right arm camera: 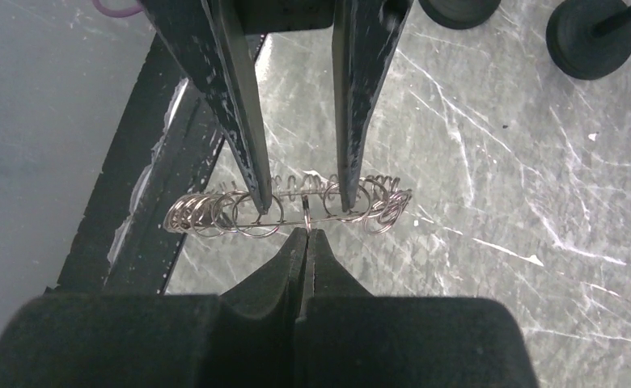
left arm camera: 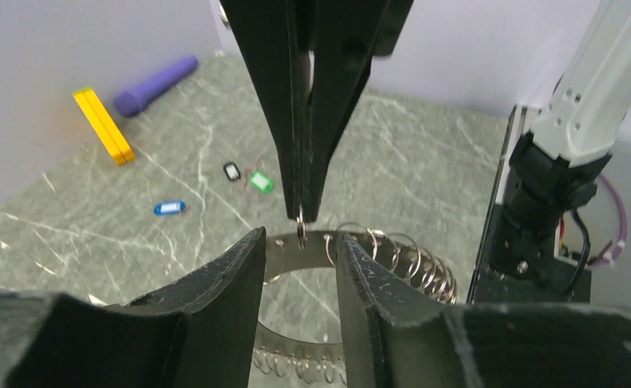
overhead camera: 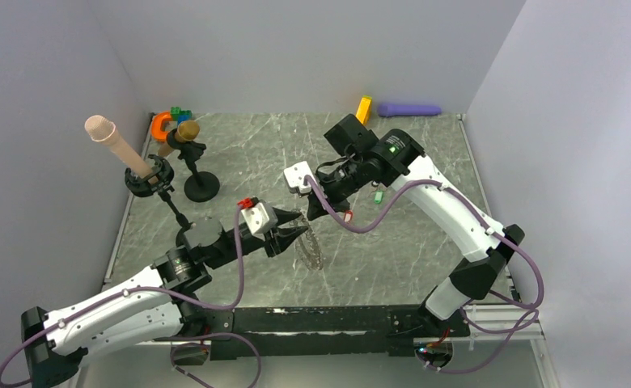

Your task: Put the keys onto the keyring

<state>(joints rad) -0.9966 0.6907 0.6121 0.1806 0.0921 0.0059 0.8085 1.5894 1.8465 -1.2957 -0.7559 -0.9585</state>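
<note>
- The grey marbled table (overhead camera: 425,242) has pale walls on three sides; no writing can be read on any of it.
- The left arm reaches in from the near left. The left gripper (left arm camera: 300,242) has its fingers apart, their tips set against the keyring (right arm camera: 215,214), one to each side of the middle. Whether they press on it cannot be told.
- The right arm bends in from the right. The right gripper (right arm camera: 306,236) has its jaws closed together, pinching one small link at the middle of the keyring, between the left fingertips.
- Two round black stand bases (overhead camera: 201,187) sit at the far left, well apart from the grippers.
- A purple cylinder (left arm camera: 154,85) and a long yellow block (left arm camera: 102,125) lie near each other by the back wall.
- The keyring, a silver loop of coiled links, hangs edge-on above the table between the two grippers.
- The keys lie loose on the table, away from the ring: the black key (left arm camera: 231,170) and green key (left arm camera: 260,182) just beside each other, the blue key (left arm camera: 170,208) near them. Their label windows are too small to read.
</note>
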